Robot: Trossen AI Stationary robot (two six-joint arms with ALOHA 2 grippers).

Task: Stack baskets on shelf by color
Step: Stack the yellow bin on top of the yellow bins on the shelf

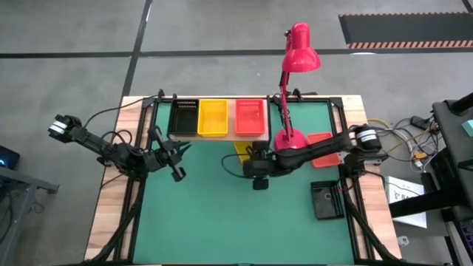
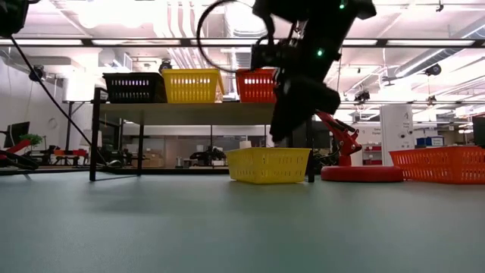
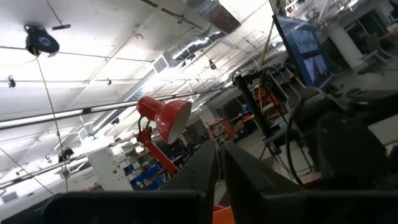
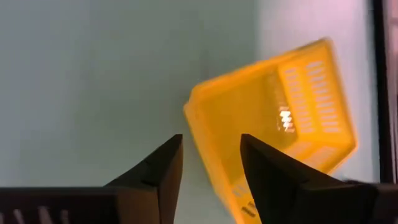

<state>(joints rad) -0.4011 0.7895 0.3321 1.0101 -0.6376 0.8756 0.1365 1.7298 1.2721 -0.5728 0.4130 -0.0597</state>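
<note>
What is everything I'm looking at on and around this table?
Shelf: one, light wood, at the table's far edge.
Baskets on shelf: three; black, yellow, orange-red, side by side.
Loose yellow basket: one, on the table in front of the shelf, under the right hand.
Loose orange-red basket: one, on the table right of the lamp.
Loose black basket: one, near the right edge.
Desk lamp: one, red.
Table: one, green top.
Left hand: shut, empty, at left.
Right hand: open, above the yellow basket.

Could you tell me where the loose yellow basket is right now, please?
The yellow basket sits on the green table just in front of the shelf, under the open right gripper, left of the red lamp base.
</note>
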